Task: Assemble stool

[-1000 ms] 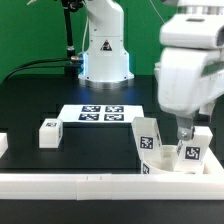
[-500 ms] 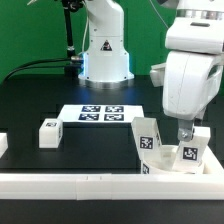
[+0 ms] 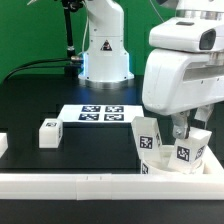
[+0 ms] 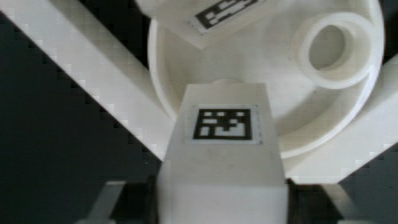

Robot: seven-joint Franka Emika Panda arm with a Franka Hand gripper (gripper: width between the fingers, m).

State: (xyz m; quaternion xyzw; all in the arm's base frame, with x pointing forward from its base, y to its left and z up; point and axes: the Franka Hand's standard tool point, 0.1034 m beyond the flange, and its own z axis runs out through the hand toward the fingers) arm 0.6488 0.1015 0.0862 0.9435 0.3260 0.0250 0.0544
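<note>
My gripper [image 3: 181, 134] is shut on a white stool leg [image 3: 186, 152] with a black-and-white tag, held over the round white seat ring [image 3: 168, 164] at the exterior view's right, by the front rail. In the wrist view the held leg [image 4: 224, 140] runs out from between my fingers [image 4: 119, 200] over the seat ring [image 4: 285, 70], next to a round socket [image 4: 334, 48]. Another tagged leg [image 3: 147, 136] stands upright in the seat beside it. A third loose leg [image 3: 48, 133] lies on the black table at the left.
The marker board [image 3: 100, 115] lies flat at the table's middle. A long white border rail [image 3: 70, 183] runs along the front edge. The robot base [image 3: 103, 50] stands behind. A small white piece [image 3: 3, 145] sits at the far left edge.
The arm has turned its wrist over the seat. The held leg has tipped and shifted slightly left with it.
</note>
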